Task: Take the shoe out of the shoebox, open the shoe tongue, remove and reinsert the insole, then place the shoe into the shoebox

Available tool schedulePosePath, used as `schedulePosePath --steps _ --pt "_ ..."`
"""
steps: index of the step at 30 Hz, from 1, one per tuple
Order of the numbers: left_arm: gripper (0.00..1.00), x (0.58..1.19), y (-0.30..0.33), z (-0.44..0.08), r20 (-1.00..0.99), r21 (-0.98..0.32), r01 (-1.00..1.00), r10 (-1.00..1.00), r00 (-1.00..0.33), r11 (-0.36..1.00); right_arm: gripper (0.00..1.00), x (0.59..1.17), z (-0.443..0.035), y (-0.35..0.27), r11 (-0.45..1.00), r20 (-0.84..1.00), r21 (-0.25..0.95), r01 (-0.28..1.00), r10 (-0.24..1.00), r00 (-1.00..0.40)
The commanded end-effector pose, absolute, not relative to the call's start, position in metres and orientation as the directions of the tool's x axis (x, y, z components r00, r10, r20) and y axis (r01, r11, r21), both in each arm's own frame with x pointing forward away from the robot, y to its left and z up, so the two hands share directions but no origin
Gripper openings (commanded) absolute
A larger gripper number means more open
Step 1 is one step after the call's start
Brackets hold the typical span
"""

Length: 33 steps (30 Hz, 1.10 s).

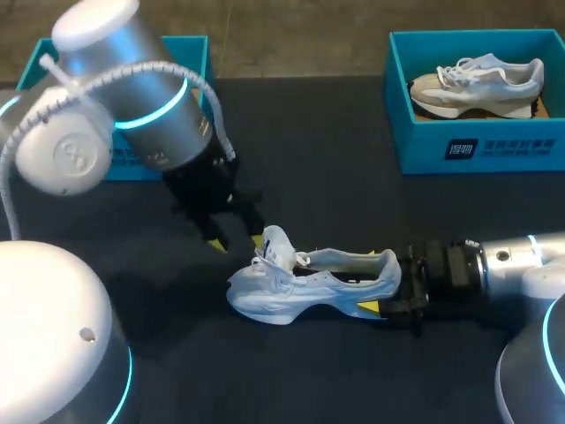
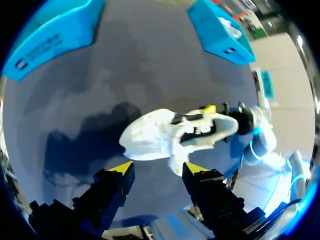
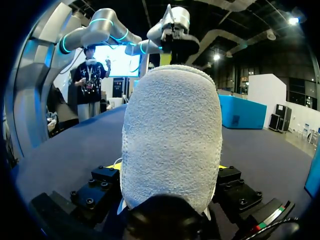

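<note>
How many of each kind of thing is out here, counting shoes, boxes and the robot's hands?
Shoes: 2, the table shoe and the boxed shoe
Blue boxes: 2, the left box and the right box
Robot hands: 2, the left hand and the right hand
Total: 6

White shoe [image 1: 309,281] lies well apart from the blue shoebox [image 1: 196,53].

Overhead and close wrist views, common shoe [image 1: 274,291]
</note>
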<state>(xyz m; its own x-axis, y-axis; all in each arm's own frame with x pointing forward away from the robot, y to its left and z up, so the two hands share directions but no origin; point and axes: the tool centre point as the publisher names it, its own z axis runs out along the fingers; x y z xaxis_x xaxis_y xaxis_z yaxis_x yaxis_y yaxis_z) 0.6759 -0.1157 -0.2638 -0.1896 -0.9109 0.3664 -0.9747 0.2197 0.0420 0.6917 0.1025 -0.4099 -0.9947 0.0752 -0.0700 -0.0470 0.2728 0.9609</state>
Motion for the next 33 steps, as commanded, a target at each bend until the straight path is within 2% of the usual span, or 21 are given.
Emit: schedulePosePath --steps 1,5,7,12,16,20,21,33 --pt "0.6 0.689 -0.135 -0.242 0.314 0.056 -0.958 -0.916 -0.251 0.282 0.0 0.69 -0.409 0.104 0.277 -0.071 0.96 -0.047 0.077 -0.995" --pt "0.47 0.692 -0.151 -0.228 0.296 0.048 -0.92 -0.885 -0.358 0.388 0.0 0.69 -0.409 0.104 0.277 -0.071 0.96 -0.047 0.077 -0.995" --pt "0.0 0.692 -0.16 -0.222 0.293 0.036 -0.894 -0.86 -0.417 0.446 0.0 0.69 -0.409 0.104 0.277 -0.071 0.96 -0.047 0.077 -0.995" --pt "0.0 0.68 -0.174 -0.215 0.241 0.003 -0.782 -0.76 -0.604 0.623 0.0 0.69 -0.409 0.104 0.277 -0.071 0.96 -0.047 0.077 -0.995" --pt "0.0 0.663 -0.18 -0.214 0.182 -0.004 -0.6 -0.589 -0.787 0.8 0.0 0.69 -0.409 0.104 0.277 -0.071 0.96 -0.047 0.077 -0.995" --pt "0.0 0.656 -0.183 -0.217 0.156 0.091 -0.318 -0.328 -0.932 0.944 0.0 0.69 -0.409 0.104 0.277 -0.071 0.96 -0.047 0.077 -0.995" --pt "0.0 0.656 -0.183 -0.222 0.143 0.116 -0.26 -0.275 -0.951 0.959 0.0 0.69 -0.409 0.104 0.277 -0.071 0.96 -0.047 0.077 -0.995" --pt "0.0 0.656 -0.183 -0.222 0.143 0.116 -0.26 -0.275 -0.951 0.959 0.0 0.69 -0.409 0.104 0.277 -0.071 0.96 -0.047 0.077 -0.995"
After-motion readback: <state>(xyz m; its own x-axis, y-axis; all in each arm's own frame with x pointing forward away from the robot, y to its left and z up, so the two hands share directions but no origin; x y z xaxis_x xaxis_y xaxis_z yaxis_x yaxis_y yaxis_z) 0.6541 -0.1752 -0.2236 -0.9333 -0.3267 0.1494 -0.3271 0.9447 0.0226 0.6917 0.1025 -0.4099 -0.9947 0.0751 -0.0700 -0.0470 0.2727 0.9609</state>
